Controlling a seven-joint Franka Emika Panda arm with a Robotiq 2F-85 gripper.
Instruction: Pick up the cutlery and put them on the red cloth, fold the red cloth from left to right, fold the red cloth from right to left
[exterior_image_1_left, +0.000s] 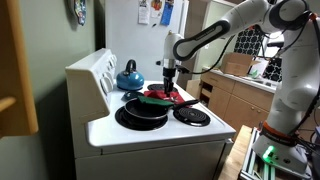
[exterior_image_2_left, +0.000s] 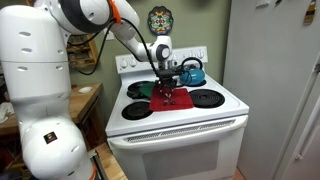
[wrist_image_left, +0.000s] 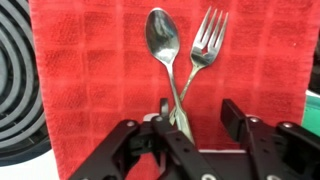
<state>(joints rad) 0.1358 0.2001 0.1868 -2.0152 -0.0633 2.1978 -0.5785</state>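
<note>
The red cloth (wrist_image_left: 100, 70) lies flat on the stove top, seen in both exterior views (exterior_image_1_left: 178, 98) (exterior_image_2_left: 172, 103). A steel spoon (wrist_image_left: 163, 45) and a steel fork (wrist_image_left: 205, 45) lie on it side by side, with their handles crossing near the bottom of the wrist view. My gripper (wrist_image_left: 200, 115) hovers just above the handle ends. It is open, with its left finger right beside the handles and nothing held. It shows over the cloth in both exterior views (exterior_image_1_left: 170, 88) (exterior_image_2_left: 168, 90).
A black frying pan (exterior_image_1_left: 142, 112) sits on a back burner with a flat green piece (exterior_image_1_left: 153, 99) at its rim. A blue kettle (exterior_image_1_left: 128, 76) (exterior_image_2_left: 191, 72) stands at the back. A coil burner (wrist_image_left: 15, 90) borders the cloth. The white stove (exterior_image_2_left: 180, 130) drops off at its front edge.
</note>
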